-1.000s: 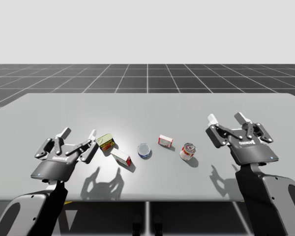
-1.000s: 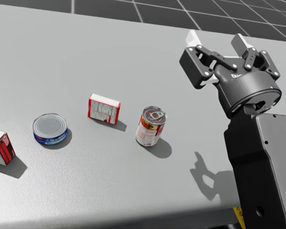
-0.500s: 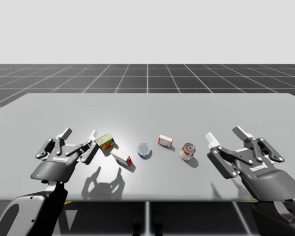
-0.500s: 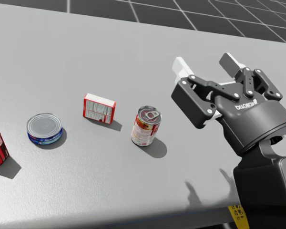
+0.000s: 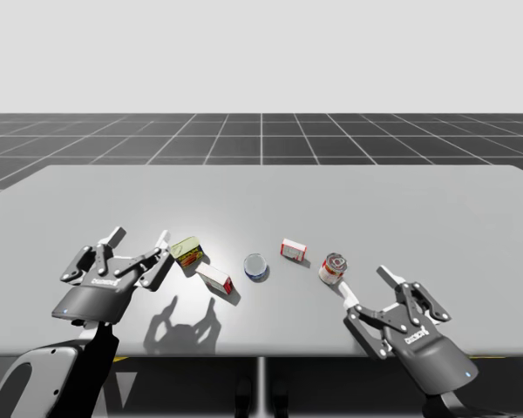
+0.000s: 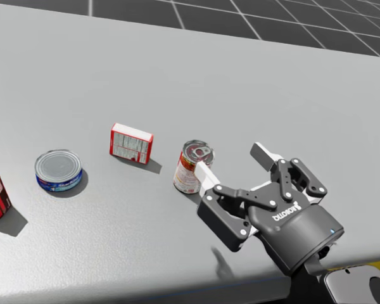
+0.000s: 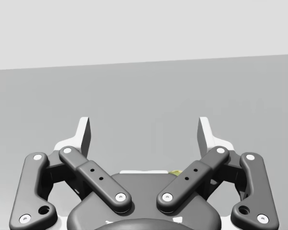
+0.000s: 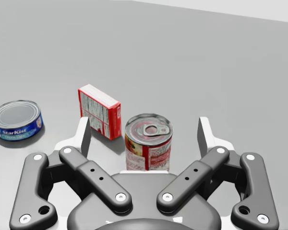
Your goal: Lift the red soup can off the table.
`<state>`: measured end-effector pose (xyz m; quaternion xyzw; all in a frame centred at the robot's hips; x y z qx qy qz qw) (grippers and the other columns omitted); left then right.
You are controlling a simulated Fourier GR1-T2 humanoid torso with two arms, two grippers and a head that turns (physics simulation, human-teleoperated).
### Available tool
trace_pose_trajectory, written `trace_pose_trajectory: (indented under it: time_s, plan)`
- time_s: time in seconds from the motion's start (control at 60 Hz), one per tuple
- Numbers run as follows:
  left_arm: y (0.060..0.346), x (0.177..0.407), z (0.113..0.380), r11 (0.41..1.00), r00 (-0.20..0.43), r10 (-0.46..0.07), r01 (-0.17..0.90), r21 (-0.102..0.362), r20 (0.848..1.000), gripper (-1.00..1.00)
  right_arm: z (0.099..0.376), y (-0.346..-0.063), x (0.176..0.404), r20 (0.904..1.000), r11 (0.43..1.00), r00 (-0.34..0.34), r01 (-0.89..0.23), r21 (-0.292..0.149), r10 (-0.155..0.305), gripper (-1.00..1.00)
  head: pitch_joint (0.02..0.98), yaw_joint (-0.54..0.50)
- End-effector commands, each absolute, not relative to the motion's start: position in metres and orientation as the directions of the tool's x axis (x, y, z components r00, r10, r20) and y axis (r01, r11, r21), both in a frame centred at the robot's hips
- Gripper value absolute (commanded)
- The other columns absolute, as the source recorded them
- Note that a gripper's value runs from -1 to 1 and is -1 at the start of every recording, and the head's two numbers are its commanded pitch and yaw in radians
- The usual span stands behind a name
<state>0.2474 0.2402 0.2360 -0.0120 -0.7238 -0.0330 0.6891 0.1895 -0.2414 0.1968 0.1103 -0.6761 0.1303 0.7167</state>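
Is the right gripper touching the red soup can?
Apart. In the right wrist view the red soup can stands between the open fingers of the right gripper, with bare table showing on both sides.

On our grey table (image 5: 261,192) we see a red soup can (image 5: 333,267), a small red-and-white box (image 5: 293,249), a flat blue can (image 5: 256,266), a second red box (image 5: 215,279) and a green tin (image 5: 186,251).

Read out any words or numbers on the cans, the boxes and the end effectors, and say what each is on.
Red soup can: label print, too small to read.
Red and white box: fine print, too small to read.
Flat blue can: white lettering on its side, a brand mark, not quoted.
Right end effector: white mark on its body, unclear.
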Motion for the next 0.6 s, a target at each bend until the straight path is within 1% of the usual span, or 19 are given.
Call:
trace_pose_trajectory:
  time_s: [0.017,0.117,0.183,0.25,0.283,0.333,0.383,0.433,0.483,0.6]
  plan:
    - [0.242,0.248,0.236,0.998,-0.053,-0.027,0.057,0.030,0.998,-1.00,0.163,-0.236,0.197,0.9931,0.940,0.109,-0.342,-0.003,0.043,-1.00,0.828,-0.32]
    - [0.242,0.248,0.236,0.998,-0.053,-0.028,0.056,0.031,0.998,-1.00,0.151,-0.235,0.206,0.9896,0.945,0.136,-0.328,0.001,0.047,-1.00,0.829,-0.32]
    - [0.243,0.248,0.236,0.998,-0.054,-0.028,0.056,0.031,0.998,-1.00,0.144,-0.235,0.213,0.9876,0.948,0.147,-0.317,-0.006,0.055,-1.00,0.829,-0.31]
    - [0.243,0.248,0.236,0.998,-0.055,-0.027,0.055,0.030,0.998,-1.00,0.141,-0.234,0.217,0.9859,0.950,0.159,-0.313,0.000,0.052,-1.00,0.829,-0.31]
    - [0.243,0.248,0.236,0.998,-0.055,-0.028,0.055,0.031,0.998,-1.00,0.137,-0.233,0.223,0.9847,0.953,0.164,-0.304,-0.005,0.058,-1.00,0.830,-0.31]
    - [0.243,0.249,0.236,0.998,-0.055,-0.028,0.056,0.031,0.998,-1.00,0.135,-0.231,0.227,0.9830,0.952,0.176,-0.307,0.003,0.054,-1.00,0.828,-0.31]
    - [0.243,0.249,0.236,0.998,-0.055,-0.028,0.056,0.031,0.998,-1.00,0.133,-0.228,0.232,0.9823,0.953,0.176,-0.304,-0.008,0.064,-1.00,0.827,-0.31]
    - [0.243,0.249,0.236,0.998,-0.056,-0.028,0.056,0.031,0.998,-1.00,0.131,-0.225,0.237,0.9807,0.951,0.186,-0.308,0.000,0.061,-1.00,0.825,-0.31]
    - [0.243,0.249,0.236,0.998,-0.056,-0.027,0.056,0.030,0.998,-1.00,0.129,-0.222,0.243,0.9799,0.952,0.187,-0.305,-0.009,0.070,-1.00,0.824,-0.31]
    - [0.244,0.249,0.237,0.998,-0.056,-0.026,0.053,0.029,0.998,-1.00,0.128,-0.219,0.253,0.9797,0.956,0.191,-0.292,-0.003,0.061,-1.00,0.819,-0.30]
